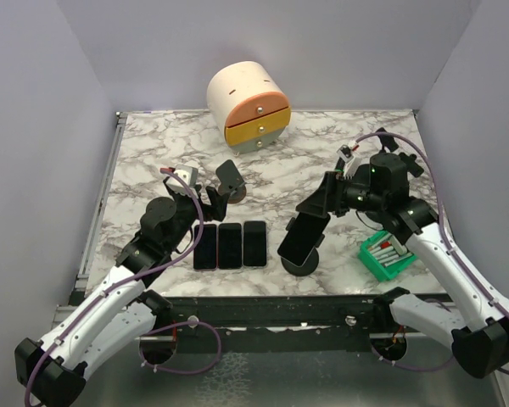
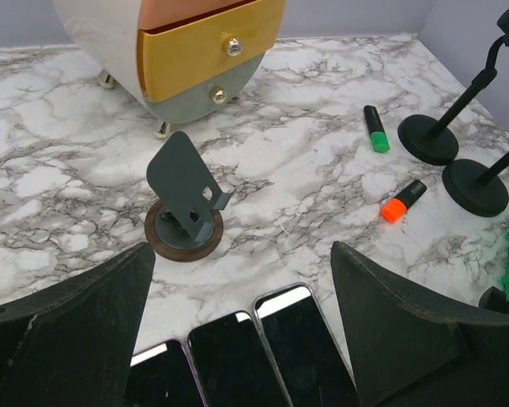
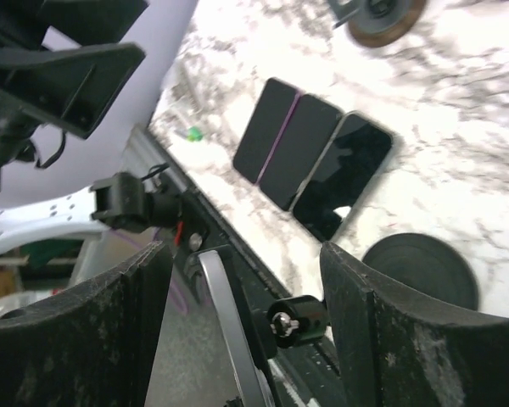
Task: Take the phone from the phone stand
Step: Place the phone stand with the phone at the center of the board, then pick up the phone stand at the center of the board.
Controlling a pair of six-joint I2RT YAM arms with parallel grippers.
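Marbled worktop (image 1: 153,153): my right tool (image 3: 242,263) is spread around the black phone (image 1: 301,237) on its black round-based stand (image 1: 302,264); left tool (image 2: 242,254) spread too.

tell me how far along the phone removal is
Three phones lie flat on the table and the small grey stand is bare, so some removals look done. In hand: the open right tool straddles the phone still on the black stand. Left: close, lift it free.

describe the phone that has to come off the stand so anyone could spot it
On the marble table, look right of the three phones lying flat, to the round black base near the front edge. The phone above it is the only one propped up tilted, between the fingers of the right gripper.
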